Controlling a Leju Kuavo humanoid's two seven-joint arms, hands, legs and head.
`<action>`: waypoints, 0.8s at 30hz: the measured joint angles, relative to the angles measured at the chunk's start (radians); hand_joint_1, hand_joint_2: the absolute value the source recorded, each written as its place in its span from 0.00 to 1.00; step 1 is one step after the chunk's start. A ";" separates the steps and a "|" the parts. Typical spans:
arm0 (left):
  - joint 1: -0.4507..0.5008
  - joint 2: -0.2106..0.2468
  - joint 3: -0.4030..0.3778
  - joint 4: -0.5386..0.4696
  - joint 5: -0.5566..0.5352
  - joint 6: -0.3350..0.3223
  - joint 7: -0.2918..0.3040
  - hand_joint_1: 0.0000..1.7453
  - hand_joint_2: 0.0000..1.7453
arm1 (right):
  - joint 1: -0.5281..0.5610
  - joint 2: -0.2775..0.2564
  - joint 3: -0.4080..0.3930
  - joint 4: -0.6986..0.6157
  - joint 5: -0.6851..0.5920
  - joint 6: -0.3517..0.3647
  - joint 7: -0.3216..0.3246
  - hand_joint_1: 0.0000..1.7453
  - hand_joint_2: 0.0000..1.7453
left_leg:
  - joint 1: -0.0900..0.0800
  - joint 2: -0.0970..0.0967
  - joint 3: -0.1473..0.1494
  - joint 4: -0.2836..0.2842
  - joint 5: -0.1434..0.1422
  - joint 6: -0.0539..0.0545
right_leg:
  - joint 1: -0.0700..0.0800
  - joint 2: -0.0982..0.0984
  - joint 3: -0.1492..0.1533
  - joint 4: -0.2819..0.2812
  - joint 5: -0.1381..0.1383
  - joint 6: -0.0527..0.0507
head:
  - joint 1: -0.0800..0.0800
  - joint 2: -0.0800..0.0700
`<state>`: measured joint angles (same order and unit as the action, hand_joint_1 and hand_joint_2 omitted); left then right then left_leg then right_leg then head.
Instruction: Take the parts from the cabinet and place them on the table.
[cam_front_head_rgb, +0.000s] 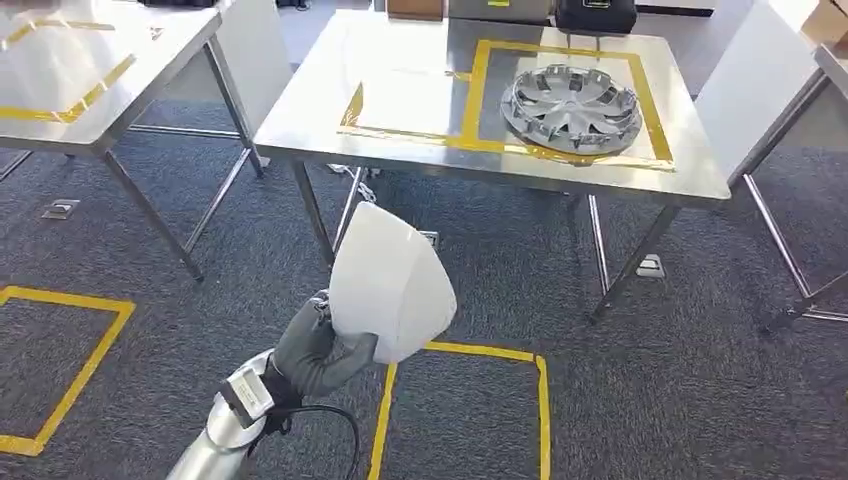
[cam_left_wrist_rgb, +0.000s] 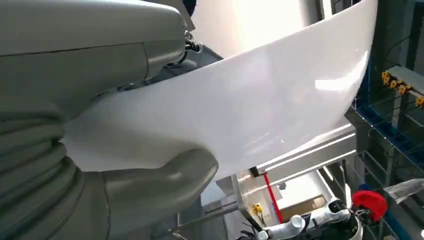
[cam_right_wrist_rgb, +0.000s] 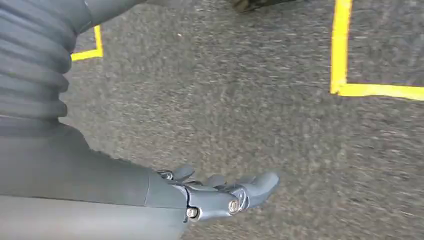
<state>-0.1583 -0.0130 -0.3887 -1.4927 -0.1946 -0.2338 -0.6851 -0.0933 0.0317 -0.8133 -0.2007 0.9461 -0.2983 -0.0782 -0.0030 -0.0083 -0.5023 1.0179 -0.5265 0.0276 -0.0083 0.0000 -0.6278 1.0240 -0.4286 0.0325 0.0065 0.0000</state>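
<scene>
**White part carried toward the table**

The left hand grips the white curved part by its lower edge, thumb pressed on the glossy face, likely so the shell stands upright above the hand for carrying. The steel table with its hubcap stands ahead. The right hand hangs over carpet, holding nothing, fingers seemingly extended.

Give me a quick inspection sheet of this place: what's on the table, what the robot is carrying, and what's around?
Surface: steel table marked with yellow tape.
Job's things: silver wheel cover lies inside the taped frame; white curved panel held above the carpet.
Clutter: boxes and a black bag at the table's far edge, white cables beneath it.
Hands: left robot hand grips the panel; right robot hand hangs over the carpet, holding nothing.
Cables: black cable loops at the left wrist.
Surroundings: grey carpet, yellow floor tape, second table.
</scene>
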 joint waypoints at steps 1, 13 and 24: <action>0.000 0.000 0.001 0.001 0.000 0.000 0.001 1.00 1.00 | -0.001 0.000 0.000 0.000 0.001 0.002 0.000 0.00 1.00 | -0.001 -0.002 -0.002 -0.004 -0.007 -0.008 | 0.004 -0.002 0.000 0.005 -0.048 -0.010 | 0.002 0.000; -0.013 -0.004 0.000 -0.001 -0.002 -0.006 0.008 1.00 1.00 | 0.013 0.000 -0.001 0.000 0.000 -0.002 -0.024 0.00 1.00 | 0.004 0.002 -0.153 0.155 -0.011 -0.037 | 0.001 0.005 0.106 -0.007 -0.087 -0.046 | -0.019 0.000; -0.025 -0.010 0.001 0.002 -0.005 -0.010 0.010 1.00 1.00 | -0.090 -0.039 -0.073 -0.029 -0.148 0.160 -0.419 0.00 1.00 | 0.001 0.006 -0.073 -0.002 0.059 0.020 | -0.001 0.004 -0.026 0.248 -0.178 0.006 | -0.008 0.000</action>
<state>-0.1831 -0.0233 -0.3876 -1.4912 -0.1999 -0.2441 -0.6748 -0.1832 -0.0069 -0.8862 -0.2293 0.7984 -0.1380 -0.4968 -0.0025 -0.0025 -0.5750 1.0154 -0.4673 0.0472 -0.0091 0.0041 -0.6539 1.2719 -0.6070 0.0384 -0.0011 0.0000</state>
